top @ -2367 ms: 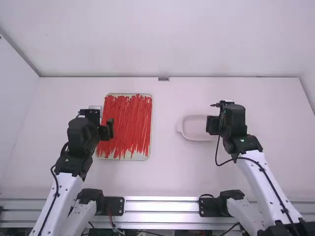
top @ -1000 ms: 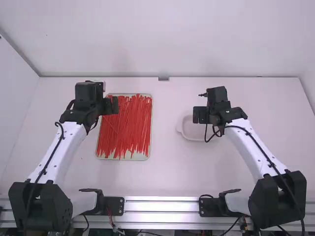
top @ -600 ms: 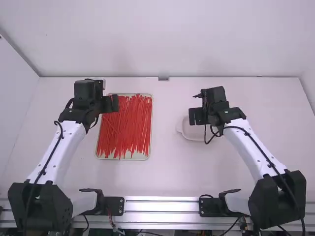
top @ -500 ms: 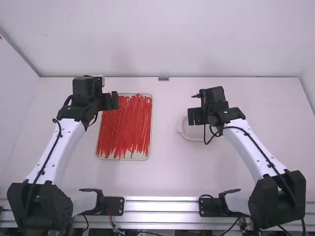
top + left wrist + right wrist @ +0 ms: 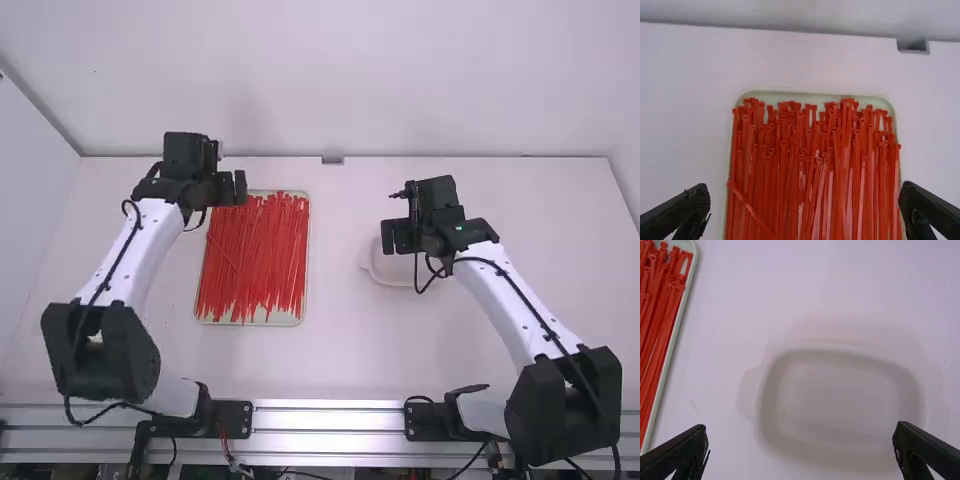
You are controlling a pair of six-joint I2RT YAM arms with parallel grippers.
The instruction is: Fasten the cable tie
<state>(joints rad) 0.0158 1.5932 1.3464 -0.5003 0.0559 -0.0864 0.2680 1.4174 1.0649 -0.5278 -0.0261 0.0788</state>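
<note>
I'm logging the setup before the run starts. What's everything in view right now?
cable ties: a pile, too many to count, red, lying lengthwise in the tray
tray: one, pale, on the table's left half
dish: one, white, nothing in it, on the table right of the tray
bracket: one, grey, at the table's far edge
table: one, white
left gripper: one, black, open, above the tray's far end
right gripper: one, black, open, above the dish
</note>
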